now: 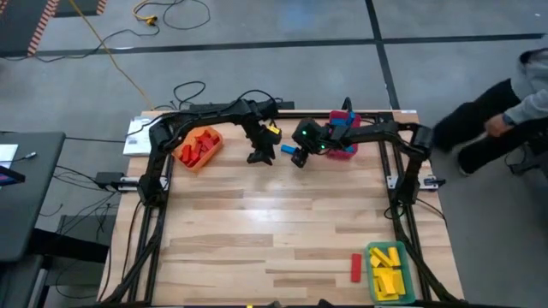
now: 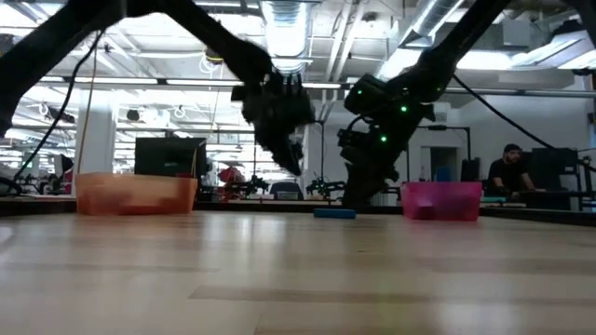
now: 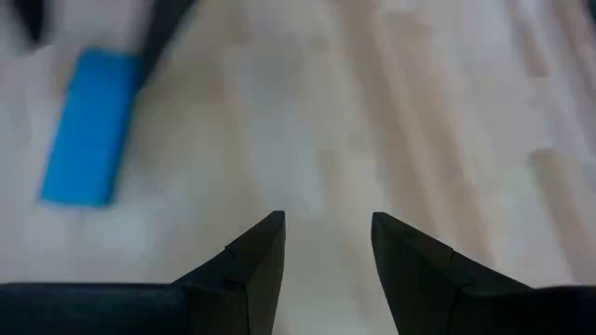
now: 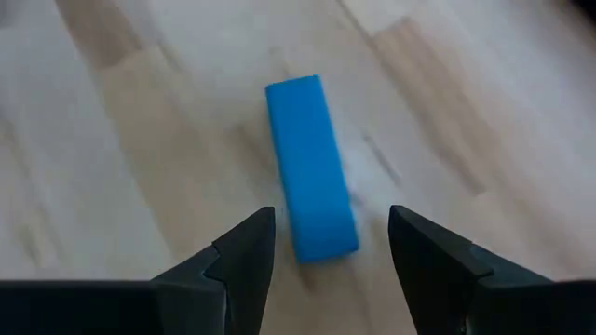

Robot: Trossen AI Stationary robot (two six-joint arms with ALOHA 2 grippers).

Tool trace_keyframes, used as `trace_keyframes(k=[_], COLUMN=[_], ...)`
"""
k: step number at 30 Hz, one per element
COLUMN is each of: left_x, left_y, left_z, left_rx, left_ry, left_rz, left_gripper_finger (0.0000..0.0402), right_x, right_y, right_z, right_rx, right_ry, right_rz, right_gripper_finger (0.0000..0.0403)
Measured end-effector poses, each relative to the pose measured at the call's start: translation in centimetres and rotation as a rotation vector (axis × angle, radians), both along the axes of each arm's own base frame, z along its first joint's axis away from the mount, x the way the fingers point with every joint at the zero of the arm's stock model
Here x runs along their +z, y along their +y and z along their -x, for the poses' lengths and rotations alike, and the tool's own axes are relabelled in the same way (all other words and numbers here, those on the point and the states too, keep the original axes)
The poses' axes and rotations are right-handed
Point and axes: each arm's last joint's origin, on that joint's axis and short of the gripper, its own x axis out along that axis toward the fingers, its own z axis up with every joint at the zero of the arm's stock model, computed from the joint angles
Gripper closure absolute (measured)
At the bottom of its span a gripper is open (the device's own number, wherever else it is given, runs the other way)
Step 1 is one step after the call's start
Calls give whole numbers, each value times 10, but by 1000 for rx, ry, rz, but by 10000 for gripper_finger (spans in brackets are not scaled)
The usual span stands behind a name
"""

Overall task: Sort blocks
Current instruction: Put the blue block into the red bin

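Though blurred, blue block (image 4: 311, 169) beside pink bin (image 1: 342, 147).

Both dark arms reach in over the far middle of the table, their wrists bent downward and close together. The left gripper (image 3: 326, 244) points down at a slant, its 2 fingers parted with nothing between them. The right gripper (image 4: 331, 240), just beside it, also points down, its 2 fingers spread apart and empty.
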Motion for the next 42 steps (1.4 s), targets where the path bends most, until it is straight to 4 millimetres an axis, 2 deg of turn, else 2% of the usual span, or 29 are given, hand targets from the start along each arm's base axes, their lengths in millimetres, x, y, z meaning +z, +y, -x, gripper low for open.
trace_keyframes(k=[6, 13, 24, 30, 35, 42], left_x=[41, 59, 57, 58, 58, 43], left_y=[-37, -80, -145, -182, -205, -221], left_z=[-1, -2, -16, -24, -25, -23], left_rx=[-88, -177, -301, -360, -404, -436], left_ry=[-59, -42, 10, -2, -3, 15], left_rz=[-31, -42, -34, -74, -113, -125], left_gripper_finger=[246, 246, 246, 246, 246, 246], right_x=[10, 6, -29, -26, -25, -25], right_y=[-8, -8, -7, -8, -6, 3], right_z=[-11, -7, -14, -14, -16, -19], right_rx=[28, 96, 132, 117, 121, 122], right_ry=[40, 97, 158, 138, 133, 141], right_rz=[103, 111, 26, 29, 39, 35], right_gripper_finger=[177, 165, 163, 231, 291, 295])
